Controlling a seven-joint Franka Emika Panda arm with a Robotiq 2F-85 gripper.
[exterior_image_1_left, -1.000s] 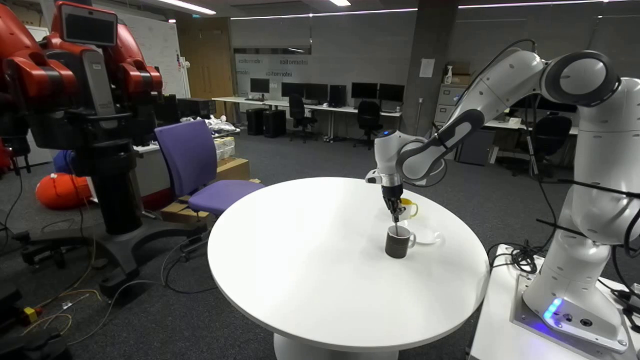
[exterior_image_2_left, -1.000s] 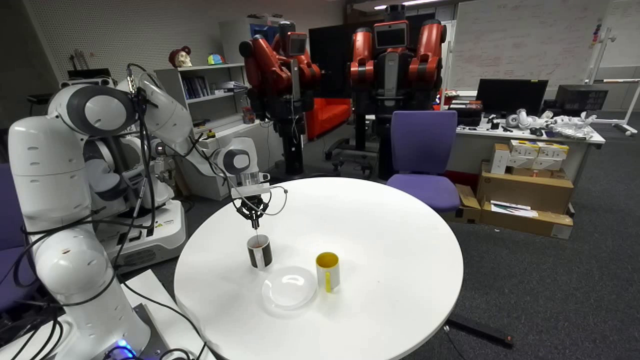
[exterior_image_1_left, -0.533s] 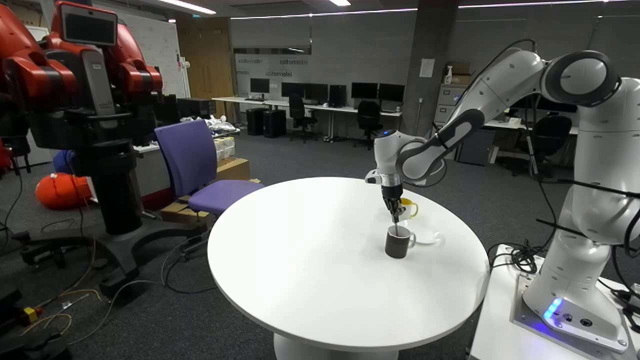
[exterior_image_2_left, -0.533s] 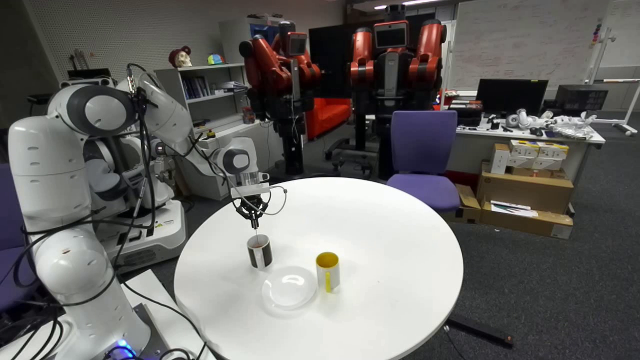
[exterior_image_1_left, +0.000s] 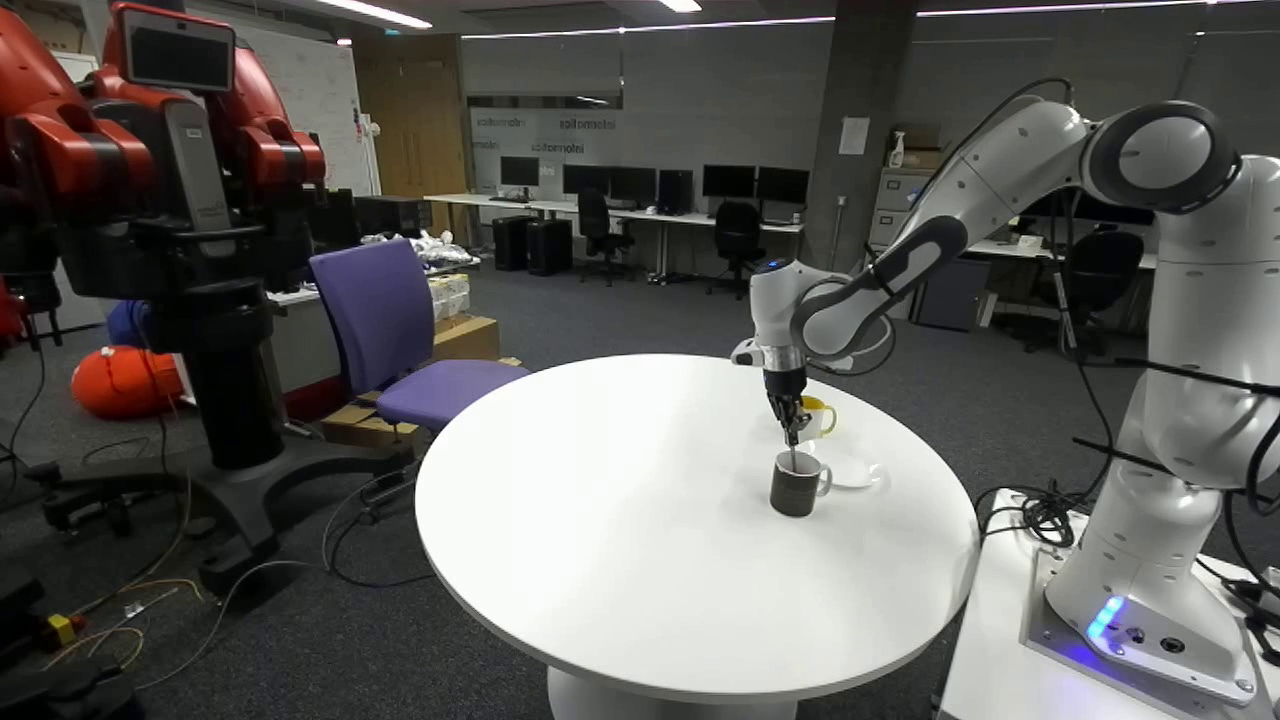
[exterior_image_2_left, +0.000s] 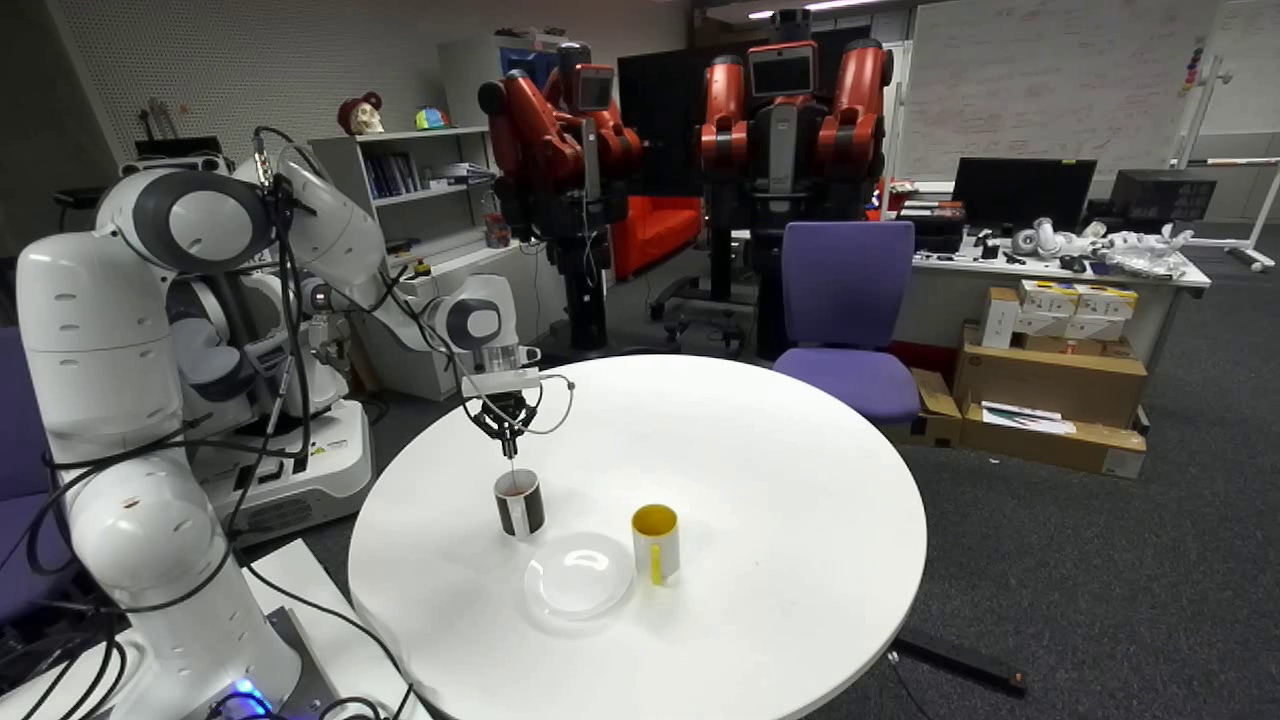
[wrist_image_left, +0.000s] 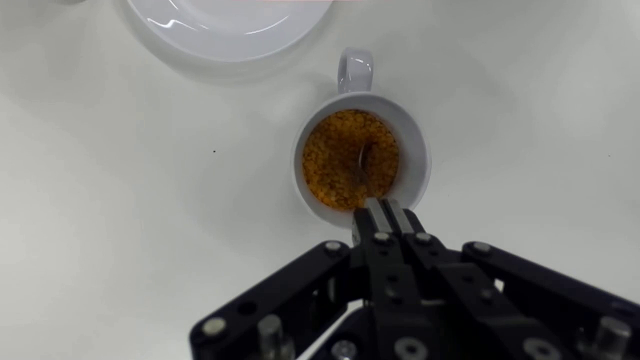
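My gripper (exterior_image_1_left: 792, 438) is shut on the thin handle of a metal spoon (exterior_image_1_left: 793, 461). It is just above a dark mug (exterior_image_1_left: 793, 492) with a white inside, standing upright on the white round table (exterior_image_1_left: 620, 560). In an exterior view the spoon (exterior_image_2_left: 514, 474) runs straight down from the fingertips (exterior_image_2_left: 510, 453) into the mug (exterior_image_2_left: 535, 512). In the wrist view the fingertips (wrist_image_left: 386, 205) overlap the mug's rim (wrist_image_left: 417, 165). An orange-brown drink with a speckled surface partly fills the mug. The spoon's bowl (wrist_image_left: 362, 156) shows faintly in it; most of the handle is hidden by the fingers.
A white plate (exterior_image_2_left: 578, 595) lies beside the mug on its handle side; it also shows in the wrist view (wrist_image_left: 235, 47). A white mug with yellow inside and handle (exterior_image_2_left: 645, 552) stands beyond the plate. A purple chair (exterior_image_1_left: 375, 310) stands by the table.
Almost nothing differs. The arm has shifted very slightly; the spoon stays in the mug, and the mugs and plate have not moved.
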